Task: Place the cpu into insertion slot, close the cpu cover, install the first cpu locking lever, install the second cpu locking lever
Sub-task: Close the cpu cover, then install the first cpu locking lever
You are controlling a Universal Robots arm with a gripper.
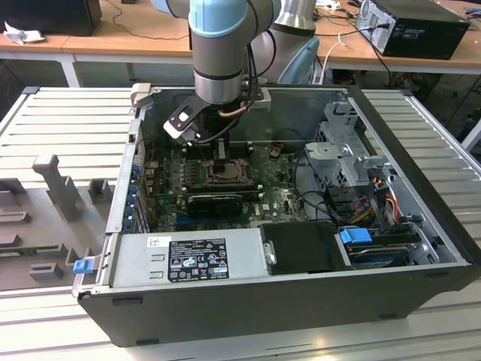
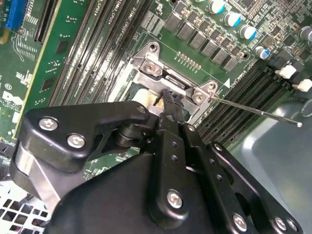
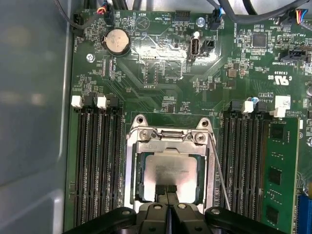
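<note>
1. Silvery metal frames the scene. The cpu cover (image 3: 146, 147) lies down over the cpu (image 3: 171, 168), whose pale face shows through the cut-out. Both sit in the insertion slot (image 1: 227, 173) on the green board (image 3: 161, 73).
2. My gripper (image 3: 167, 192) is clenched, its two black fingertips pressed together with nothing visible between them. It is planted at the cover's edge on the side away from the hinge.
3. One locking lever (image 3: 220, 175), a thin steel rod, runs just beside the socket. In the second wrist view it (image 2: 253, 111) angles out over the memory slots (image 2: 234, 105), so I judge it unlatched.
4. First risk: with that lever not hooked, I judge that little but my fingertips holds the plate flat. If they slide off the edge, the cover could spring up.
5. Second risk: the tips sit where frame meets chip, so a sideways slip would drag them across the cpu's face. Hard downward pressure on a chip not lying square could damage the contacts beneath, which are hidden from me.
6. Third risk: the rod stands near the gripper's black linkage, and a careless swing could snag or bend it.
7. The cpu lies directly under and just ahead of the fingertips. I cannot tell whether they touch the chip itself or only the cover.
8. In the exterior view, the arm stands straight down over the socket inside the open computer case (image 1: 421, 226).
</note>
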